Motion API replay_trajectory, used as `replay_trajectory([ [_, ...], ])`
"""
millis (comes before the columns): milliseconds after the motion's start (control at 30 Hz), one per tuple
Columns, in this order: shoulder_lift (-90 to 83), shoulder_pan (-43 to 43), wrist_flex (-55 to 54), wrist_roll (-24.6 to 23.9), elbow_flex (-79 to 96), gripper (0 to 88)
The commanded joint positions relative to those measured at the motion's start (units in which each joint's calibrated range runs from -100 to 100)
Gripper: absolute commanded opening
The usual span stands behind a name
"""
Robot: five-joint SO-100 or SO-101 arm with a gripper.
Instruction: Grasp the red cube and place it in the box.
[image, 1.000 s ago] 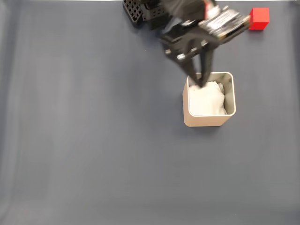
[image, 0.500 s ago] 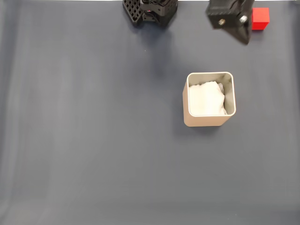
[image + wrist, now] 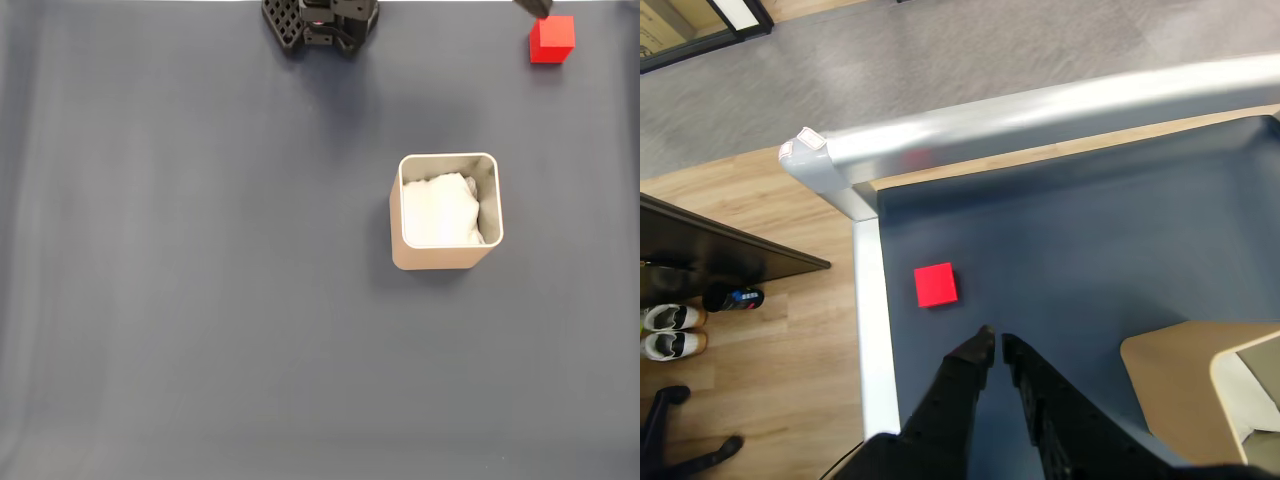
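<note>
In the fixed view, the red cube (image 3: 552, 38) sat on the dark blue-grey bench (image 3: 200, 280) near the top right corner, apart from everything else. The box (image 3: 446, 212) stood right of centre, well below the cube, its beige walls upright and white padding (image 3: 438, 212) bunched inside. The arm's black base (image 3: 320, 20) was at the top edge, left of the cube. A small dark tip of the arm poked in at the top edge just above and left of the cube, not touching it.

In the wrist view, the hand (image 3: 994, 343) reached up from the bottom edge, its two black fingers (image 3: 975, 352) nearly together with only a narrow slit between the tips, empty and grasping nothing. The red cube (image 3: 936, 285) lay flat on the bench surface (image 3: 1090, 260) just beyond the fingertips and a little to their left, clear of them, close to the bench's silver edge rail (image 3: 866, 300). A corner of the box (image 3: 1185, 385) showed at the lower right. Past the rail was wooden floor (image 3: 750, 340), with a pair of shoes (image 3: 670, 330) at the left edge.
</note>
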Motion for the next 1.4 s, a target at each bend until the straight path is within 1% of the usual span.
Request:
replay_trajectory([
  [0, 0.8, -3.0, 0.6, -1.6, -3.8, 6.5],
  [200, 5.0, -5.1, 0.7, -2.1, -5.4, 9.5],
  [467, 10.4, -5.8, 0.4, -2.1, -5.2, 19.2],
  [567, 11.4, -5.7, 0.2, -0.7, -4.8, 22.4],
  [667, 11.8, -5.2, 0.2, 1.7, -3.9, 24.6],
  [933, 13.5, -2.2, -1.3, 6.3, -2.4, 28.4],
  [1133, 14.9, 1.2, -3.8, 9.2, -1.7, 29.3],
  [1367, 15.5, 4.8, -8.1, 10.9, 1.9, 29.5],
])
